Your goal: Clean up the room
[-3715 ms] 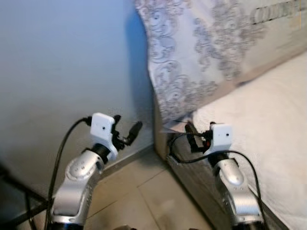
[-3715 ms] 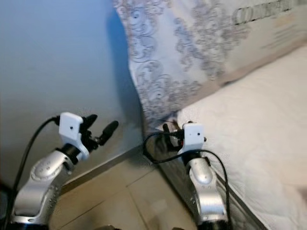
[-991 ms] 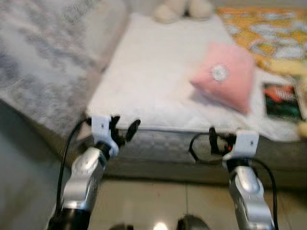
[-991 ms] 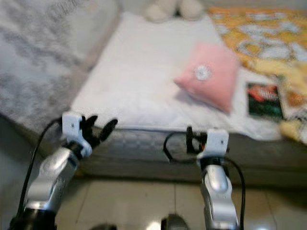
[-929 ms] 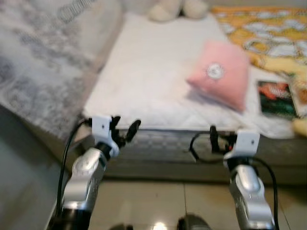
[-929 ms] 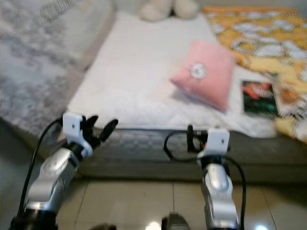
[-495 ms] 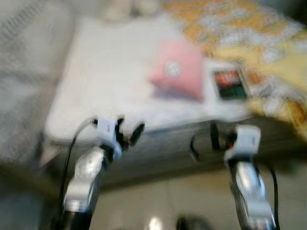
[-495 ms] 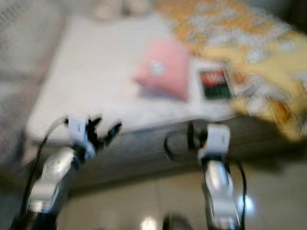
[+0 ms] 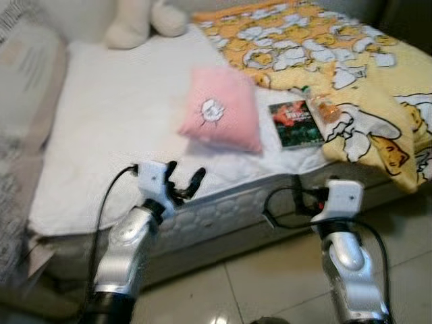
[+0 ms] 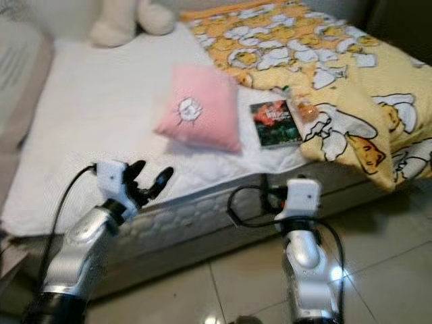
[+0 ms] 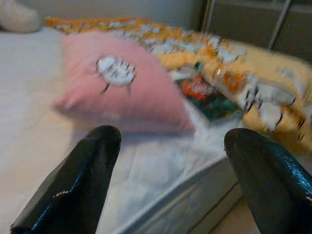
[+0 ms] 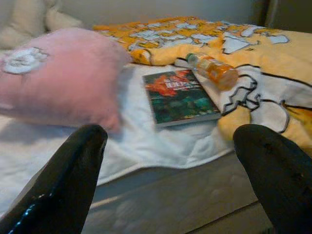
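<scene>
Pink and soft, the pillow (image 9: 221, 117) lies at the centre of the frame on the bed (image 9: 108, 128), its white sheet bare around it. Just right of it a book (image 9: 295, 123) lies flat, and a small orange bottle (image 12: 212, 68) rests on its side against the edge of the yellow duck-print blanket (image 9: 351, 74), which is rumpled and spills off the bed's right corner. A plush toy (image 9: 138, 22) sits at the upper left. These loose things look like what the tidying calls for. Both arms are raised at the mattress edge: the left claw (image 9: 185, 185) and the right claw (image 12: 170, 170) both gape wide, empty, well short of the clutter, probably poised for a first reach.
</scene>
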Controlling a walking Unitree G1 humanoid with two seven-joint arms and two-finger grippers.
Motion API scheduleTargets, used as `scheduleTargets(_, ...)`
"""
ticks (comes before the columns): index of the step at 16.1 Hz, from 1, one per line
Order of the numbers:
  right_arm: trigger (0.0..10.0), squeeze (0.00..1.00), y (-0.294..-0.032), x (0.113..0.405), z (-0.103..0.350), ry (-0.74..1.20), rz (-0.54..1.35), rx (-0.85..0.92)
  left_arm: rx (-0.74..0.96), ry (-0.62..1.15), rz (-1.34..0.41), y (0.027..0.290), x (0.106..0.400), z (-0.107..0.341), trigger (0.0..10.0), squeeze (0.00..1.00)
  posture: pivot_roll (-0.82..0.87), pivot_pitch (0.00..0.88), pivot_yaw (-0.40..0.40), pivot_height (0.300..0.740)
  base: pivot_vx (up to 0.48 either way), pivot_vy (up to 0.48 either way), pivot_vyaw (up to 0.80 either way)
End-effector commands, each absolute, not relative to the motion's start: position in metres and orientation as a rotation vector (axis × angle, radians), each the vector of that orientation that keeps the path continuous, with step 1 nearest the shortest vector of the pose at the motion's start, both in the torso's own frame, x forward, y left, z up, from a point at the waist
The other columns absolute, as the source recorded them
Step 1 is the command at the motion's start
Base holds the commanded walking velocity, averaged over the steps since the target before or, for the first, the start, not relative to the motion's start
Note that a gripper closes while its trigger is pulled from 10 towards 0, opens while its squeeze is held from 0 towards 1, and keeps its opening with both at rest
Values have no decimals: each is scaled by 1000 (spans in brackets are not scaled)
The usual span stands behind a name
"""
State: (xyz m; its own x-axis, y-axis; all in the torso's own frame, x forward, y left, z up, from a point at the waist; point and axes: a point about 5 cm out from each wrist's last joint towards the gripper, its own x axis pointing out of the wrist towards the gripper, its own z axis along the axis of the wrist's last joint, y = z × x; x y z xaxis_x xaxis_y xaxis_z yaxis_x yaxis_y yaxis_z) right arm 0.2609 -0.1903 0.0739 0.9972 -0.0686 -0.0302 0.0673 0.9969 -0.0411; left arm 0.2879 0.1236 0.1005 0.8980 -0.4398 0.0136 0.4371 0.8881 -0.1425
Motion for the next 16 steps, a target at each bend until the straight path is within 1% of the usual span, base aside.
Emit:
scheduleTargets(1, 10000, 0, -183, 266, 76, 30, -53, -33, -119, 6, -420, 135, 287, 102, 10000, 0, -92, 0, 91, 740, 266, 401, 0)
scheduleTargets(3, 10000, 0, -184, 269, 81, 13, -71, -52, -118, -16, -417, 133, 288, 107, 10000, 0, -90, 0, 90, 740, 133, 411, 0)
scheduleTargets(4, 10000, 0, -185, 273, 95, -39, -98, -59, -116, -32, -394, 135, 289, 111, 10000, 0, -85, 0, 92, 740, 0, 431, 0)
scheduleTargets(6, 10000, 0, -187, 280, 121, -130, -128, -39, -62, -76, -284, 144, 297, 123, 10000, 0, -92, 0, 94, 740, 0, 377, 0)
scheduleTargets(7, 10000, 0, -190, 282, 117, -106, -146, -37, -74, -52, -235, 147, 302, 124, 10000, 376, -92, 0, 94, 740, 0, 0, 0)
scheduleTargets(8, 10000, 1000, -196, 280, 109, -75, -179, 20, -114, -48, -212, 149, 305, 126, 10000, 1000, -93, 0, 94, 740, 0, 0, 0)
scheduleTargets(10, 10000, 1000, -205, 272, 96, -33, -221, 92, -146, -16, -174, 154, 307, 123, 10000, 1000, -95, 0, 98, 740, 0, 0, 0)
scheduleTargets(12, 10000, 1000, -203, 268, 94, -29, -208, 82, -159, 29, -150, 156, 306, 113, 10000, 1000, -99, 0, 99, 740, 0, 0, 0)
scheduleTargets(16, 10000, 1000, -198, 267, 92, -21, -168, 78, -137, 51, -183, 148, 304, 109, 10000, 1000, -103, 0, 100, 740, 0, 0, 0)
